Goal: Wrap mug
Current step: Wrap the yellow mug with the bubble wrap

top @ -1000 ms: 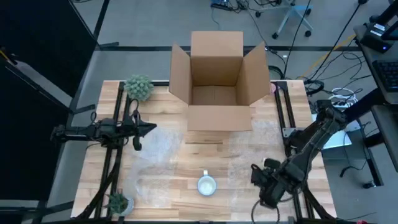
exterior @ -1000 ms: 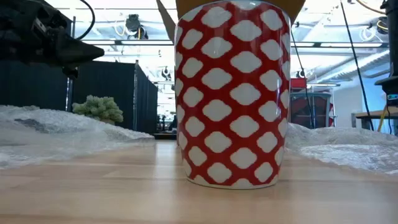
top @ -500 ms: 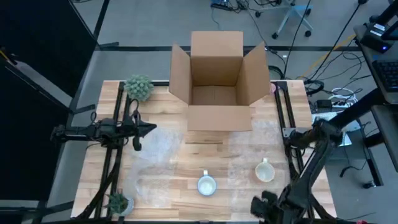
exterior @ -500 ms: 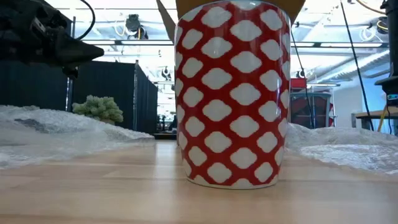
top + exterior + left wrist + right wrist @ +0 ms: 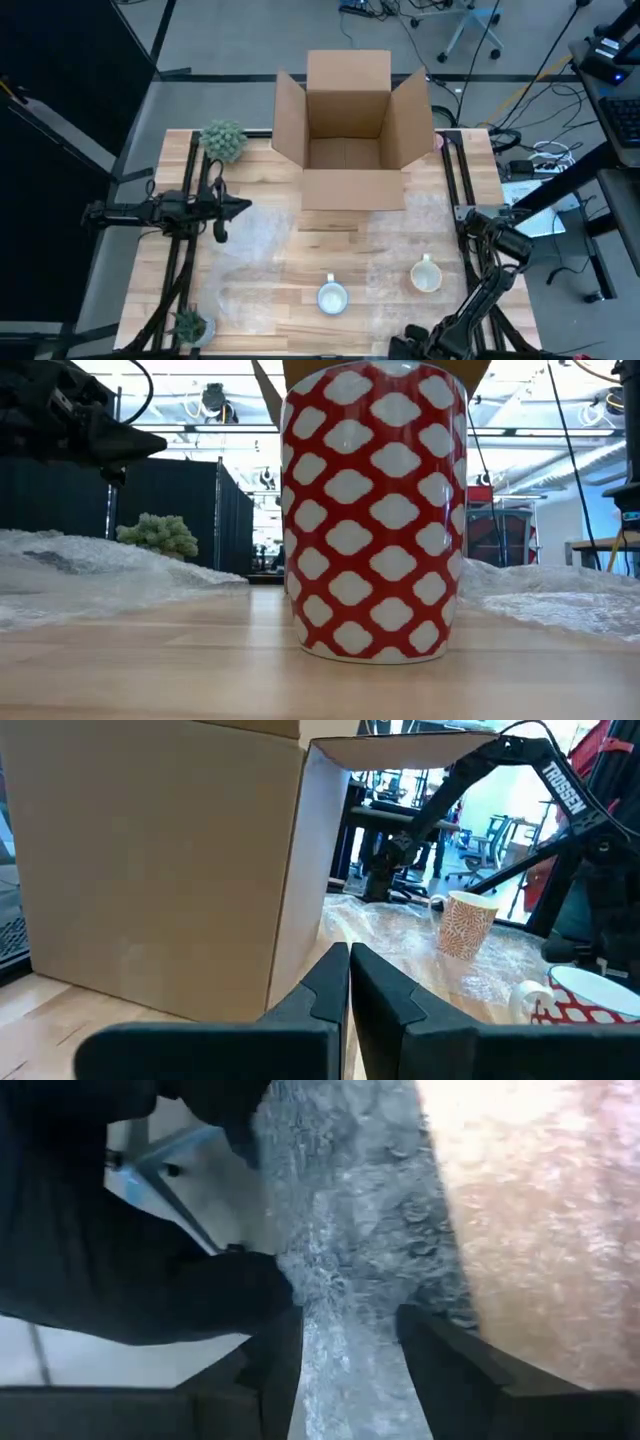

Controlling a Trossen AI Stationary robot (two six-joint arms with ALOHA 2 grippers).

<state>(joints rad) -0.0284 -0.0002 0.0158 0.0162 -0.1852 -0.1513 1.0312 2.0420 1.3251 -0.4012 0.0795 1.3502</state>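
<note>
Red-patterned mug point(image 5: 332, 298) stood upright at desk point(image 5: 280, 215) front centre on bare wood; right claw point(image 5: 345, 1350), open and empty, lay nearer than shut left claw point(image 5: 243, 206).

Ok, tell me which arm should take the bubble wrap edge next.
Right, probably. The right gripper is open over the bubble wrap at the table's near right corner, close to the orange-patterned mug. The left gripper waits shut, farther off.

A grey floor point(image 5: 240, 35) is lying around the table, cables point(image 5: 545, 90) are trailing, and a chair point(image 5: 470, 25) is standing behind.
</note>
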